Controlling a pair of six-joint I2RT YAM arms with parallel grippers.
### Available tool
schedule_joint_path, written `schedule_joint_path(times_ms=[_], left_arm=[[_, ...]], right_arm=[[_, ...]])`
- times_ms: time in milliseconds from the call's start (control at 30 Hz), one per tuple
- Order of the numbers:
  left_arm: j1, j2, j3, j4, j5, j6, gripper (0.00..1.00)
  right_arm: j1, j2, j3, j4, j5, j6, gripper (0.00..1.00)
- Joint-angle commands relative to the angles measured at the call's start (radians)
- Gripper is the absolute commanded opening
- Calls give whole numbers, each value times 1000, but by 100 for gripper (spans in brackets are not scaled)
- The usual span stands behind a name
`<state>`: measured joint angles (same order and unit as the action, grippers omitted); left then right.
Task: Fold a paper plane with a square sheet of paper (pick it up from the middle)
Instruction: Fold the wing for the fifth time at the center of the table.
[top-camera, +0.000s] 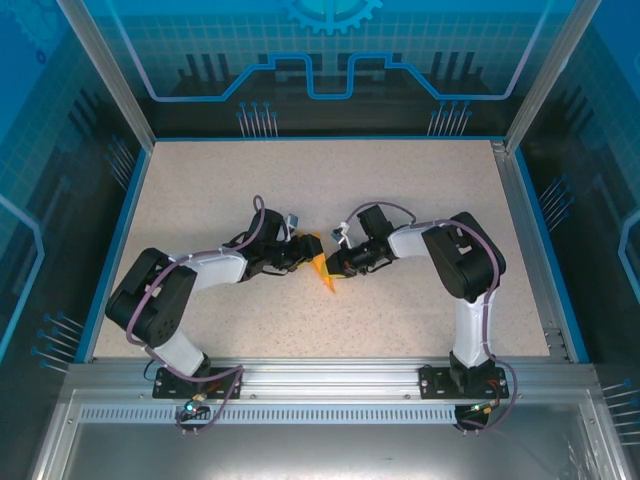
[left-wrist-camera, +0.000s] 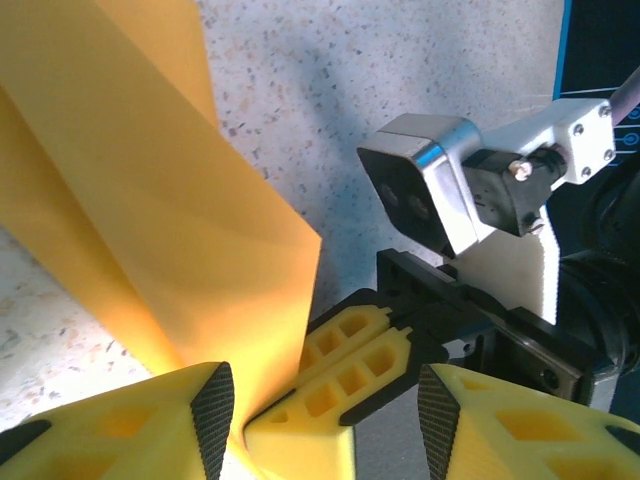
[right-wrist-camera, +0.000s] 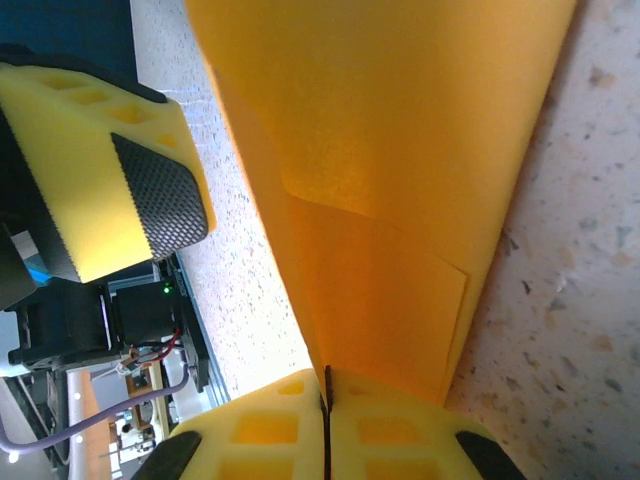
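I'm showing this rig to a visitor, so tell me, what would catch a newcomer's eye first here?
The bright orange paper stands out first, folded with visible creases at the middle of the speckled table. Both arms meet over it. The right gripper is shut on one end of it, while the left gripper is open, its fingers above and to one side of that pinch.

Nothing to read out here: no words, numbers or brand marks come through legibly on any surface. The closest thing to a sign is a light-blue cogwheel emblem (top-camera: 332, 12) at the top of the far translucent blue back wall panel (top-camera: 450, 50), clipped by the frame edge, with light-blue circuit-style lines (top-camera: 330, 95) running left and right beneath it.
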<state>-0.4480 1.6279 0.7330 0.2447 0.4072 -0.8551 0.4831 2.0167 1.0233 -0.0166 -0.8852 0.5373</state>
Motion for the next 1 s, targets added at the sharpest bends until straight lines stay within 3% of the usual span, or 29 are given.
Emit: schedule_joint_path(times_ms=[0, 700, 967], left_arm=[[0, -30, -14, 17, -19, 24, 55], [0, 50, 3, 107, 17, 27, 55], [-6, 41, -9, 169, 42, 19, 56]], right_arm=[[-11, 35, 39, -47, -60, -19, 7], [-37, 130, 94, -112, -136, 3, 8], [-30, 147, 137, -217, -112, -51, 9]])
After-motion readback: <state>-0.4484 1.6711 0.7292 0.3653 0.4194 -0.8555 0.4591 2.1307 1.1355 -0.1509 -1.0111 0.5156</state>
